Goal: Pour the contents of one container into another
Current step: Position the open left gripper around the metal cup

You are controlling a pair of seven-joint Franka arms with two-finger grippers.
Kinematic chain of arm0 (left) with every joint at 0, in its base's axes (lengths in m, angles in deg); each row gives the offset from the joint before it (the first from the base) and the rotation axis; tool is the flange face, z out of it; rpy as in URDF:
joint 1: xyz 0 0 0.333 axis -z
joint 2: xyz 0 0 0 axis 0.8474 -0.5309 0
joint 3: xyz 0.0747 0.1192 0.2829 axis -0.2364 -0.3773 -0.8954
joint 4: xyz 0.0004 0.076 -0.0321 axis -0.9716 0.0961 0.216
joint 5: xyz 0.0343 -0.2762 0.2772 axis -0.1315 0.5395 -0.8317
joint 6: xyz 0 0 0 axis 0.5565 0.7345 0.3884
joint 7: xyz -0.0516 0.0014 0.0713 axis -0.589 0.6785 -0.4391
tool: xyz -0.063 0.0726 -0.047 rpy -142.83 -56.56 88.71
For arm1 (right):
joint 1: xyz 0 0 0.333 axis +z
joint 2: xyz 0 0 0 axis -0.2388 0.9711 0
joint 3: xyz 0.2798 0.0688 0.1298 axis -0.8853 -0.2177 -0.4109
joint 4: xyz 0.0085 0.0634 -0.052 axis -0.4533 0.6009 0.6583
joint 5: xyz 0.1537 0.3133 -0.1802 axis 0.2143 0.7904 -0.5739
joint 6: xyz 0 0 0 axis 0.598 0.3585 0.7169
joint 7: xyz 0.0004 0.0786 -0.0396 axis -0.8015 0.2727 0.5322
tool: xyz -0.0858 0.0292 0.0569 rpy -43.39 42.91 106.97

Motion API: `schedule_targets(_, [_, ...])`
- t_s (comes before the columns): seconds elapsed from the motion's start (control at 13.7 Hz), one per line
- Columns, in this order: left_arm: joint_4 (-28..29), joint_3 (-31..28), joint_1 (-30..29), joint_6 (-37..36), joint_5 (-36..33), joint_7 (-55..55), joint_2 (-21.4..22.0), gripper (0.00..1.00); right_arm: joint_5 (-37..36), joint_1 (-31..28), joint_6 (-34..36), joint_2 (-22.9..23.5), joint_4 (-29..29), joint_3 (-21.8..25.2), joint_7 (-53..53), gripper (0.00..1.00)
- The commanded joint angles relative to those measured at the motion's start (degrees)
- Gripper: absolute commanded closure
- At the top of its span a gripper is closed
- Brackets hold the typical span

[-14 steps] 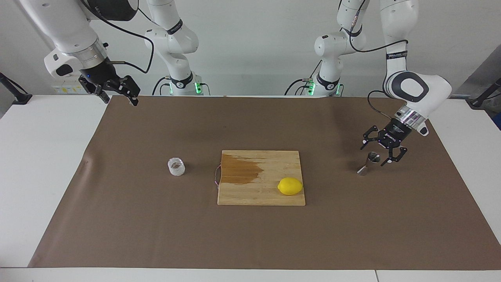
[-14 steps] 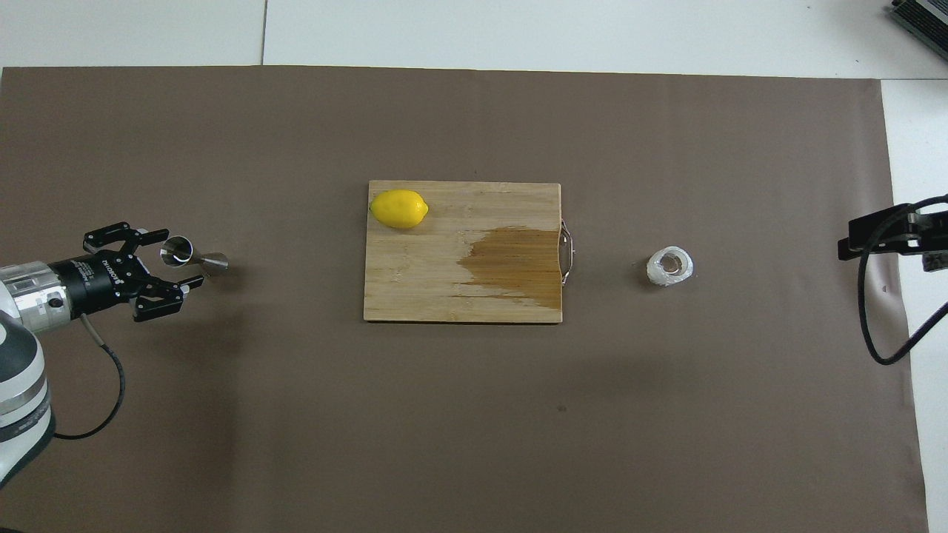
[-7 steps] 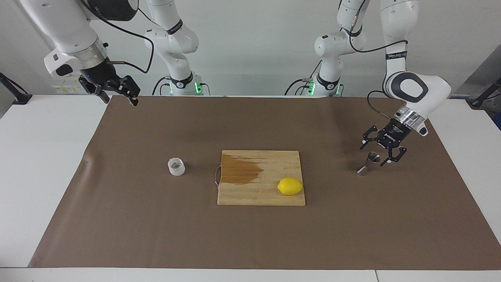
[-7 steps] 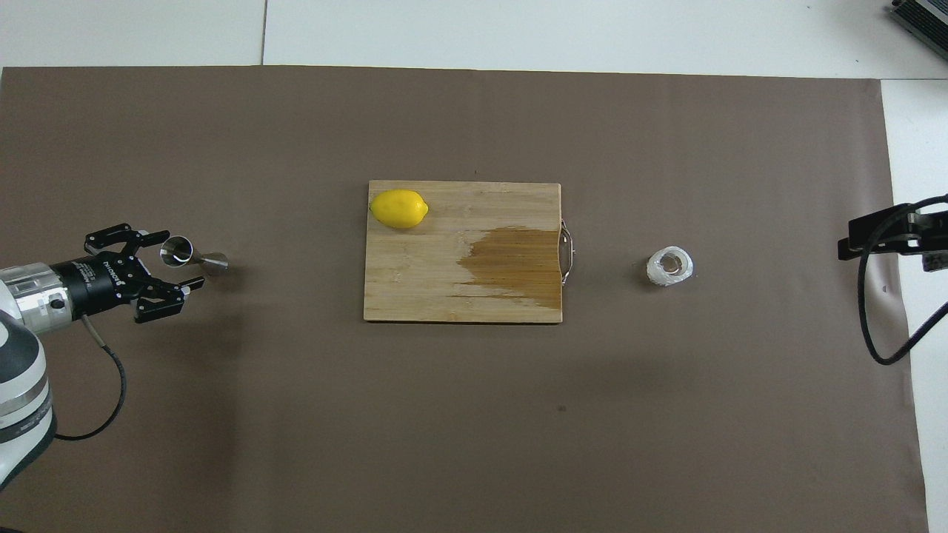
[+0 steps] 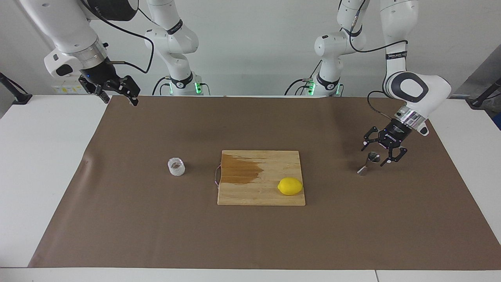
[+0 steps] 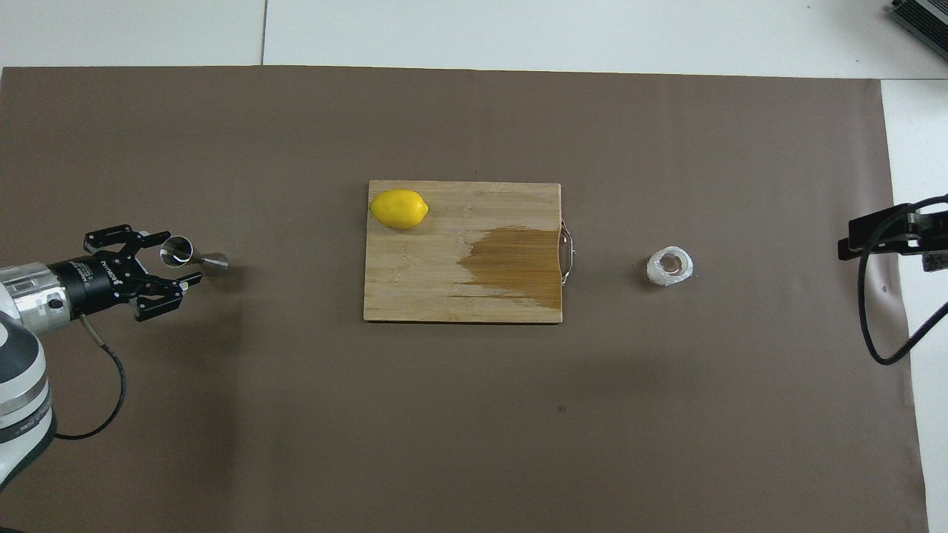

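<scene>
Right tool [image 5: 117, 94]: hangs open over the edge of the brown mat [image 5: 250, 235] at the right arm's end; this arm waits, nothing between its fingers.
Clear cup [image 5: 176, 166]: the pouring container; stands upright on the mat well apart from the right tool, between it and the board; untouched.
Cutting board [image 5: 261, 197]: wooden, at mid-mat, between both tools; a dark wet-looking patch marks the end toward the cup.
Lemon [image 5: 290, 186]: lies on the board, at the end toward the left tool.
Steel jigger [image 5: 369, 162]: the receiving container; upright on the mat, its upper cone between the left tool's fingers.
Left tool [image 5: 377, 154]: low around the jigger; fingers bracket the cone with a gap showing, so no firm grip can be read.
Progress: early; by appearance the jigger is only being taken, the cup is not picked up, and no pour has begun.
Tabletop [image 5: 43, 164]: white, largely covered by the mat.
Room: plain pale wall by the arm bases.
</scene>
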Motion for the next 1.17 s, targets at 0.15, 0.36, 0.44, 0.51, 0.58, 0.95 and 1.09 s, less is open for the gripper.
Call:
schedule_targets(0.15, [1.01, -0.36, 0.62, 1.33, 1.35, 1.38, 0.30, 0.13, -0.14, -0.36, 0.94, -0.17, -0.18, -0.25, 0.29, 0.00])
schedule_targets(0.36, [1.01, -0.35, 0.97, 1.33, 1.35, 1.46, 0.30, 0.13, -0.14, -0.36, 0.94, -0.17, -0.18, -0.25, 0.29, 0.00])
schedule_targets(0.44, [1.01, -0.36, 1.23, 1.42, 1.35, 1.46, 0.30, 0.13, -0.14, -0.36, 0.94, -0.17, -0.18, -0.25, 0.29, 0.00])
schedule_targets(0.51, [1.01, -0.27, 1.32, 1.60, 1.35, 1.46, 0.30, 0.14, -0.14, -0.36, 0.94, -0.17, -0.09, -0.25, 0.29, 0.00])
schedule_targets(0.58, [1.01, -0.35, 1.24, 1.51, 1.35, 1.46, 0.30, 0.16, -0.14, -0.36, 0.94, -0.17, -0.18, -0.25, 0.29, 0.00])
schedule_targets(0.95, [1.01, -0.36, 1.24, 1.34, 1.35, 1.46, 0.39, 0.21, -0.14, -0.36, 0.94, -0.17, -0.18, -0.33, 0.29, 0.00])
schedule_targets(1.09, [1.01, -0.36, 0.89, 1.16, 1.35, 1.81, 0.39, 0.21, -0.14, -0.36, 0.94, -0.17, -0.18, -0.25, 0.29, 0.00])
